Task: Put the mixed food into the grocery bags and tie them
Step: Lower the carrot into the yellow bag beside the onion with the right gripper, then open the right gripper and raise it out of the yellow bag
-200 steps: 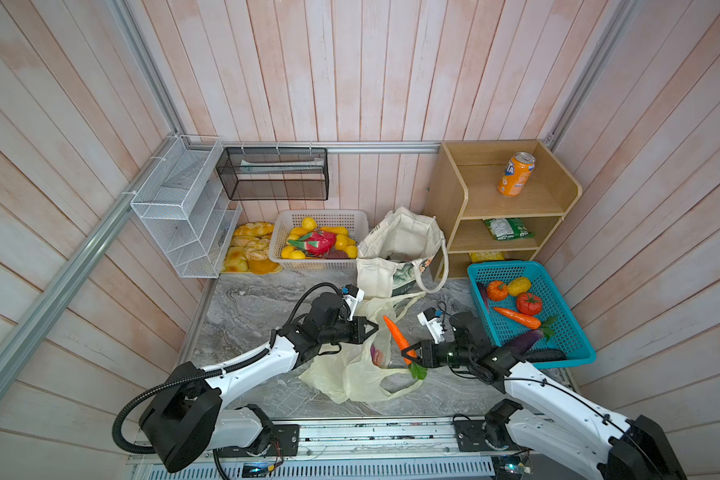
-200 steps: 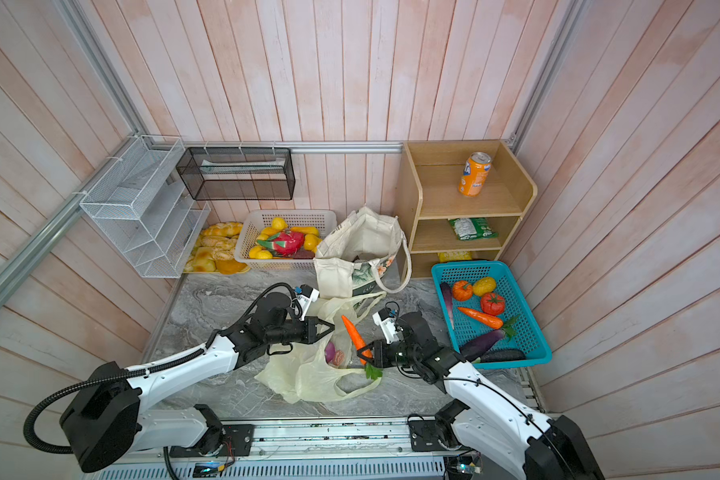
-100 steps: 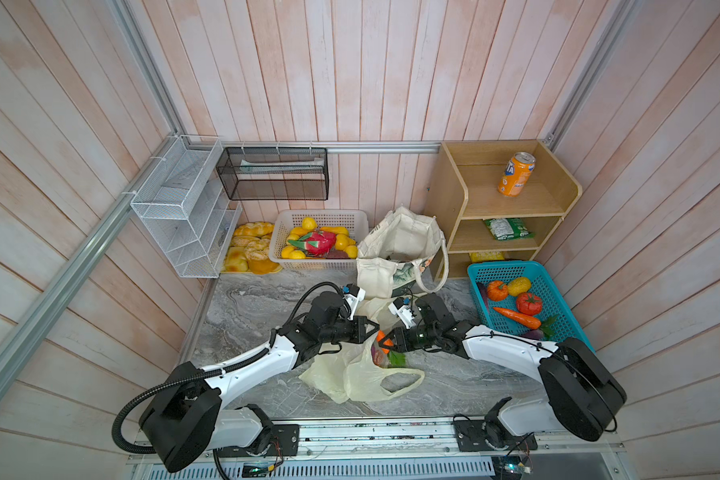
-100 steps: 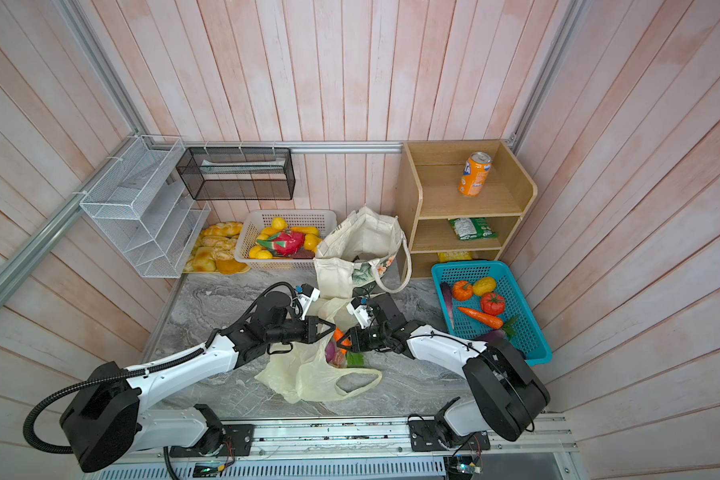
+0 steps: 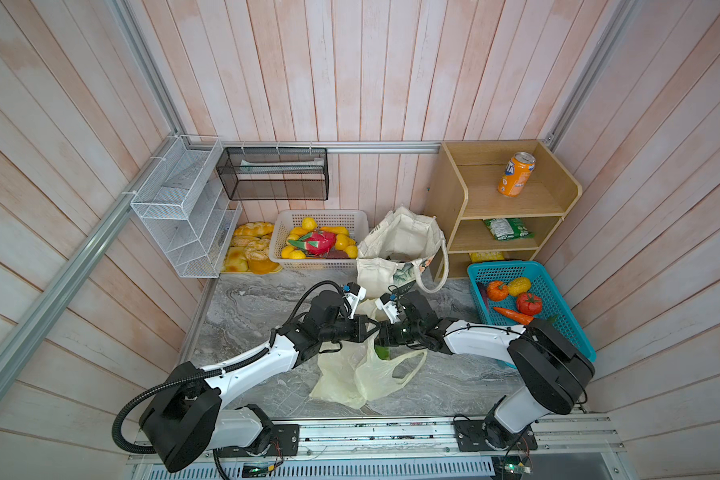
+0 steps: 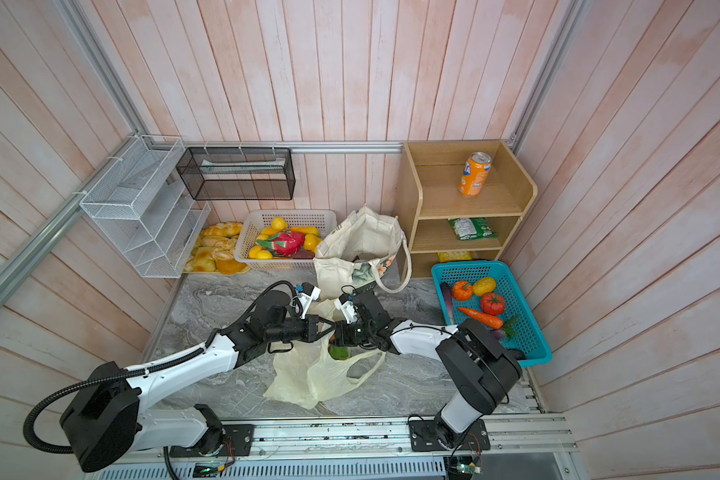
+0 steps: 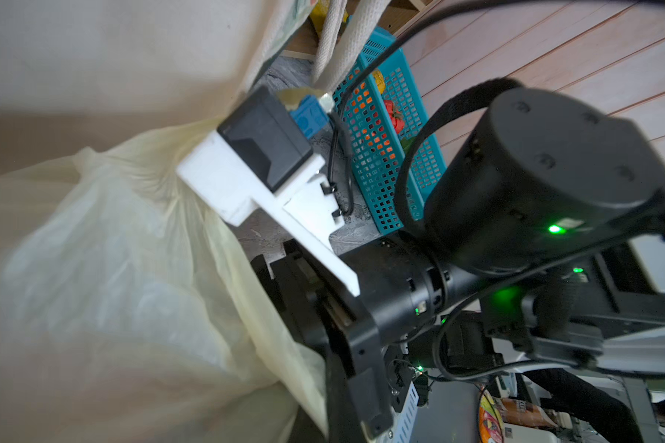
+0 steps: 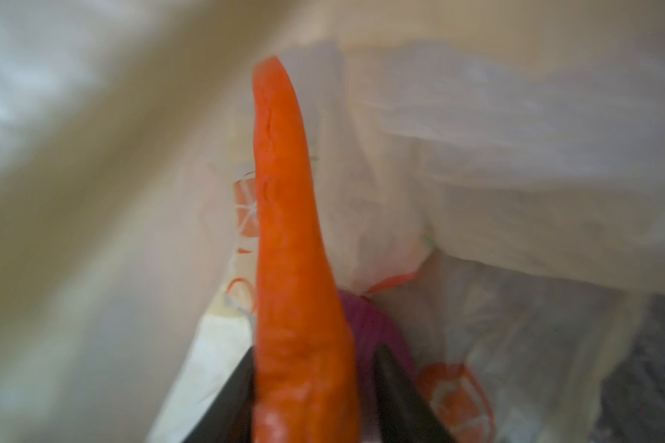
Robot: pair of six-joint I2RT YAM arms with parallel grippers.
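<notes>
The pale-yellow plastic bag (image 5: pixel 362 374) lies crumpled at mid table, its mouth lifted. My left gripper (image 5: pixel 366 328) is shut on the bag's rim and holds it up. My right gripper (image 5: pixel 381 333) points into the mouth, tip to tip with the left one. In the right wrist view an orange carrot (image 8: pixel 288 230) lies between its fingers (image 8: pixel 388 368); one finger touches it, the other stands off with a gap, so the jaws are open. A purple item (image 8: pixel 377 322) and orange-printed packets (image 8: pixel 453 395) lie deeper inside. The cream canvas tote (image 5: pixel 400 241) stands behind.
A teal basket (image 5: pixel 558 299) at the right holds a tomato, another carrot and other vegetables. The wooden shelf (image 5: pixel 466 195) carries an orange soda can (image 5: pixel 516 174) and a green packet (image 5: pixel 508 228). A white fruit basket (image 5: pixel 283 232), bread (image 5: pixel 250 249) and wire racks line the back left.
The right arm moved in from the right side of the bag and pushed the carrot into its mouth. Its jaws have widened off the carrot. The left gripper kept its hold.
</notes>
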